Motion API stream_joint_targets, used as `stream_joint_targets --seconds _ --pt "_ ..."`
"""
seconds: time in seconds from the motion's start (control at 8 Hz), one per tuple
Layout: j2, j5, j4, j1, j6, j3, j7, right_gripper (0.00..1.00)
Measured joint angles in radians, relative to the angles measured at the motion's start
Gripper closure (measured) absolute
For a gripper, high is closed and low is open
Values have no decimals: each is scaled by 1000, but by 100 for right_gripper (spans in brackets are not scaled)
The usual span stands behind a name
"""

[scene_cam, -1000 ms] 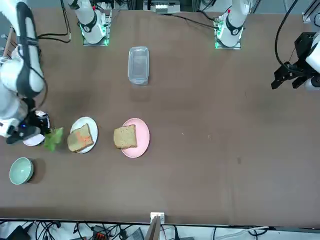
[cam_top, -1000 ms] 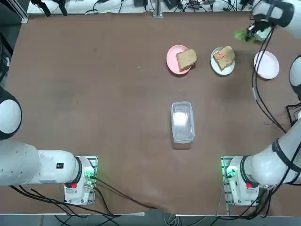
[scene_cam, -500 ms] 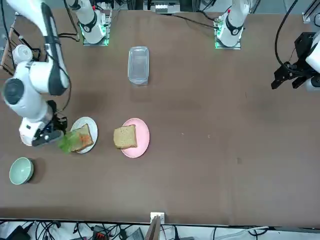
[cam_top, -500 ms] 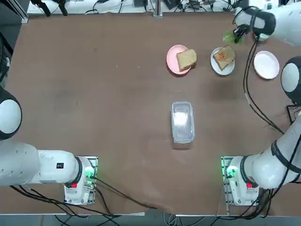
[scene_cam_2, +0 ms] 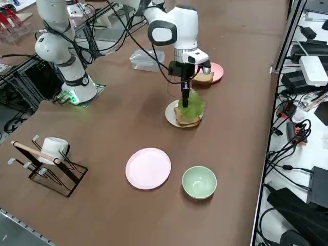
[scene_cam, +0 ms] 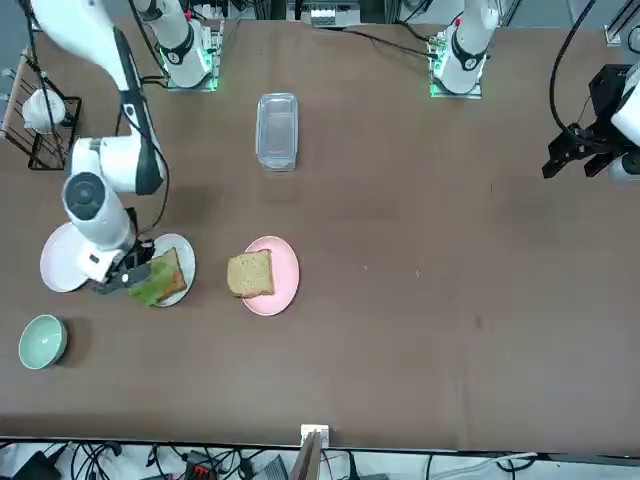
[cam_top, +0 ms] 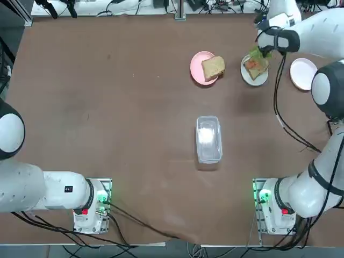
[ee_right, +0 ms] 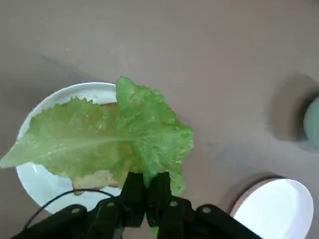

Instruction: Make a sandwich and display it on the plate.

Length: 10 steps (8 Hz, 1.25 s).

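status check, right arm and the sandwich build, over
Right gripper shut on lettuce leaf, above bread slice on white plate. Second slice waits on pink plate. Nothing blocking.

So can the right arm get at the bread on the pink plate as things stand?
Probably not yet: its end effector is shut on the lettuce. Nothing covers that bread, so the path looks free once the leaf is released.

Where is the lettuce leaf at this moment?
The lettuce leaf hangs from the shut right gripper, above the bread slice on the white plate; in the right side view, the pink plate with bread lies just beyond.
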Motion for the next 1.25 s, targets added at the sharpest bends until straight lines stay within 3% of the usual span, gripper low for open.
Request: stream_joint_targets --seconds 0.25,1.0,1.12,1.25 --pt "15 -68 -5 5 0 0 57 95" --pt "31 -88 -23 30 0 -2 127 94" --pt "36 -89 -24 34 -2 -2 133 92" --pt "41 -89 -25 35 -9 -2 135 78"
